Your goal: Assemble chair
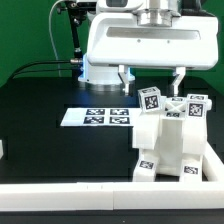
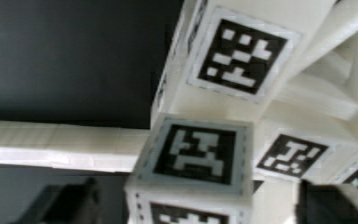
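One white tagged chair (image 1: 170, 140) assembly, standing on the table (image 1: 50, 140) against the front rail at the exterior view's right; fingers (image 1: 124, 78) spread wide above it, holding nothing; recommended: lift straight up, avoiding the upright tagged posts.

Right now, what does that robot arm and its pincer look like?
The arm is big, glossy and white with rounded casings. A black cable runs down beside it. It ends in a broad white boxy gripper with two slim fingers hanging below, pale with dark tips.
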Robot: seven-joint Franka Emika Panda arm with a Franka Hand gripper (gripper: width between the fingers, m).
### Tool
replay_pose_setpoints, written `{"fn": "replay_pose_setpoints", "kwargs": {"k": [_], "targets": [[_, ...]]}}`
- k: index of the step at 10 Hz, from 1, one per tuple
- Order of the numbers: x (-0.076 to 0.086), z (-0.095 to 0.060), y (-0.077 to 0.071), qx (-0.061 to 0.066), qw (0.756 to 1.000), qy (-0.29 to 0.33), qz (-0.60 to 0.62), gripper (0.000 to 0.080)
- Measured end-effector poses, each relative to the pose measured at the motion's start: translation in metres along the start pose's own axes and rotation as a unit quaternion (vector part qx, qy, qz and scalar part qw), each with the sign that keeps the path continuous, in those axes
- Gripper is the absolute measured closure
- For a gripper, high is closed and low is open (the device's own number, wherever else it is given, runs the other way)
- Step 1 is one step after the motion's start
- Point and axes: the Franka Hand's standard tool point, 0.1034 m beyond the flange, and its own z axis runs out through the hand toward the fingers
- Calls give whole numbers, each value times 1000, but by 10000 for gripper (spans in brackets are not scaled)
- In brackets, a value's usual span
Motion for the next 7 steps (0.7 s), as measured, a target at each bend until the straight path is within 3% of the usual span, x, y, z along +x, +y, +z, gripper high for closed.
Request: {"fn": "replay_pose_setpoints", "kwargs": {"k": [3,4,7], "targets": [[0,0,0,0,1000,-1,0,153],[-4,-1,0,0,999,-43,2,153],[4,-14,5,11,983,-176,39,151]]}}
